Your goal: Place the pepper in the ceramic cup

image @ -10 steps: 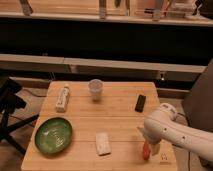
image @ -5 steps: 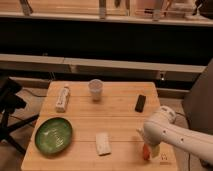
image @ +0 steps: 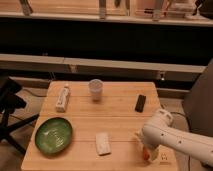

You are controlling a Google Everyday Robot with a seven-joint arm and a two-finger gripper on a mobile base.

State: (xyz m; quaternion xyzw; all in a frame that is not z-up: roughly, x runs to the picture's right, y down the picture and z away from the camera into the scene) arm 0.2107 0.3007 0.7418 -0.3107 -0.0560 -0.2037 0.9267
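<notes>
Near right corner of table (image: 120, 125): white arm (image: 175, 140) reached in from the right, elbow bent, wrist pointing down. Gripper (image: 144, 148) sat low at the table's front-right edge, directly over the pepper (image: 145, 155). Pepper showed only as a small orange-red patch under the gripper, at or just above the wood. Contact between the two was likely, but the gripper was open.

Front centre: small white block (image: 103, 143) lying flat, left of the gripper and apart from it.

Front left: green bowl (image: 53, 135), round, upright, near the left edge.

Mid right: black block (image: 141, 103) lying flat, long axis roughly front to back, beyond the arm.

Back left: white bottle (image: 62, 97) lying on its side, cap end away from the camera.

Back centre: cup (image: 95, 90), pale, upright, standing alone between bottle and black block. Cup was well apart from the pepper, diagonally across the table.

Left of the table, on the floor: dark stand (image: 10, 107), partly out of view.
</notes>
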